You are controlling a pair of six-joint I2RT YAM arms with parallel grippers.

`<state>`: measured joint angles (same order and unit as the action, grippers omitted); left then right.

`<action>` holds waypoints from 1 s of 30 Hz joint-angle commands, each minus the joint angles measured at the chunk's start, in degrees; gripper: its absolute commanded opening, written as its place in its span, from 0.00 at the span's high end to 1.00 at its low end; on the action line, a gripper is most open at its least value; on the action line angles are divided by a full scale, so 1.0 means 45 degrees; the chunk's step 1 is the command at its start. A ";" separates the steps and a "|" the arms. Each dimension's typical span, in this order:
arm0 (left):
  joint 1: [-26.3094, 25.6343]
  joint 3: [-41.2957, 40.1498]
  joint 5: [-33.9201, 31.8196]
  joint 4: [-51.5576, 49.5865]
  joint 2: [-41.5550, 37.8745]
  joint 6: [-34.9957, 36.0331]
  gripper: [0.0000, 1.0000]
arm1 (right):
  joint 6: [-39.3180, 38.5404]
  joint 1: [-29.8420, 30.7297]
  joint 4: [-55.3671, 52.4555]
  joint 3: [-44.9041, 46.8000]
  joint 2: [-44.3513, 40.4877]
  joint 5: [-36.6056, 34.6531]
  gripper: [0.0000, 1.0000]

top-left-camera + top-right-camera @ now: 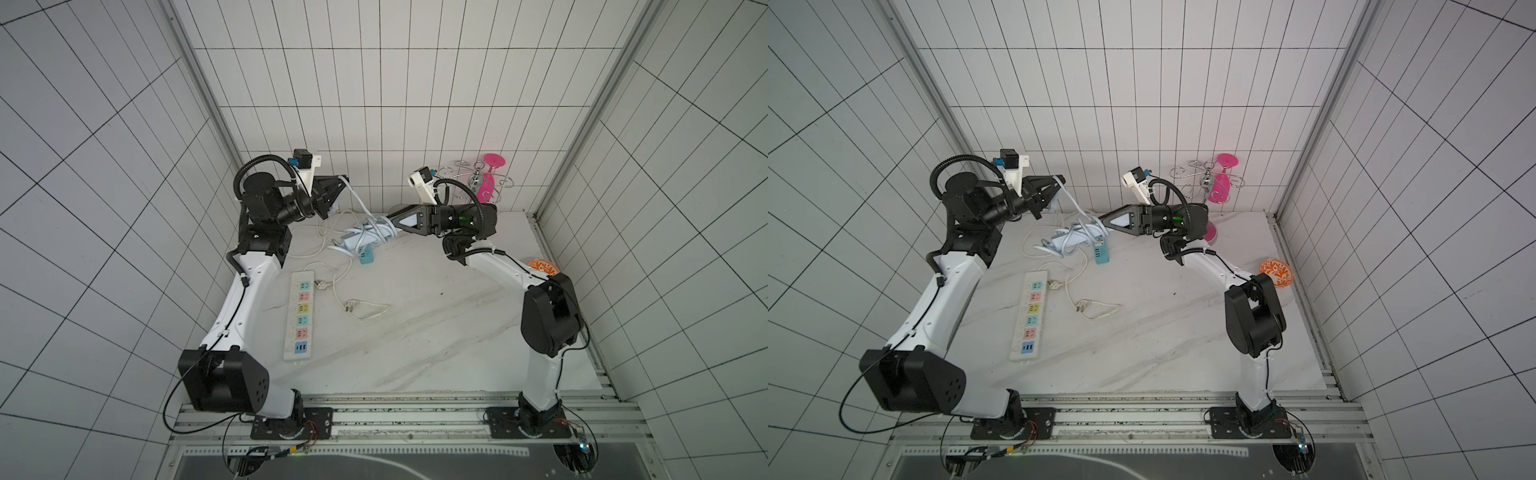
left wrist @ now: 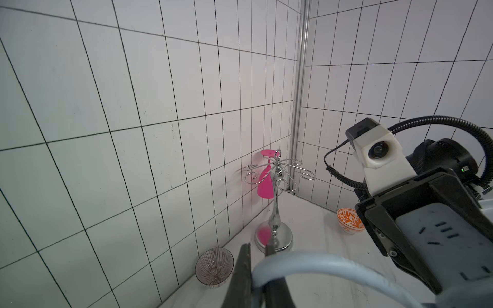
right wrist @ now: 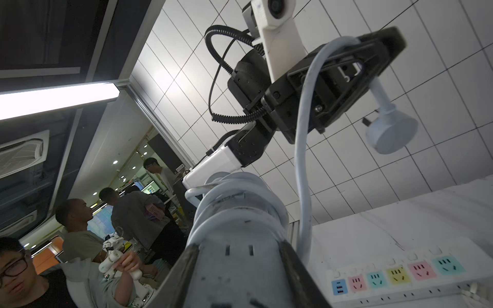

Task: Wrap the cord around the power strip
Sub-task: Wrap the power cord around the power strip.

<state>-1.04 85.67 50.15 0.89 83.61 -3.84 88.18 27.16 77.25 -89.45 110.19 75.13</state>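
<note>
My right tool [image 1: 390, 220] is clamped on the right end of the power strip [image 1: 353, 240], holding that end up off the surface [image 1: 436, 316] at the far middle; whether the strip's left end clears the surface I cannot tell; my left tool [image 1: 338, 183] is pinched shut on the cord [image 1: 356, 202] close to its plug [image 3: 390, 133], raised at the far left near the back wall; several turns of cord already lie around the strip's body, plain in the right wrist view; what is loose is one short span running from the coils up to my left tool, and the plug hanging beyond it; I judge the wrapping mostly done, with perhaps a last turn and securing the plug end left; the small turquoise piece lies untouched under the held strip, and the long white strip [image 1: 299, 316] untouched nearer
</note>
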 commanded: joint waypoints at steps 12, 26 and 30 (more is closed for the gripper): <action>-0.2260 0.2325 -0.3503 -0.2638 -0.0995 0.2117 0.94 | -0.1315 -0.1587 -0.1131 0.0383 0.1962 0.2069 1.00; -0.7565 0.0268 -0.7619 -0.4098 -0.2143 0.4425 0.94 | -0.1940 -0.3005 -0.2382 -0.2740 0.4419 0.0191 1.00; -0.8435 -0.1186 -0.8405 -0.2984 -0.2076 0.4288 0.98 | -0.0596 -0.3120 0.0029 -0.2760 0.4489 -0.0937 1.00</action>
<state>-34.76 82.56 10.61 -22.26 78.37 13.67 79.94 15.73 74.85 -98.13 127.09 80.99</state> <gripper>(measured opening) 0.073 0.443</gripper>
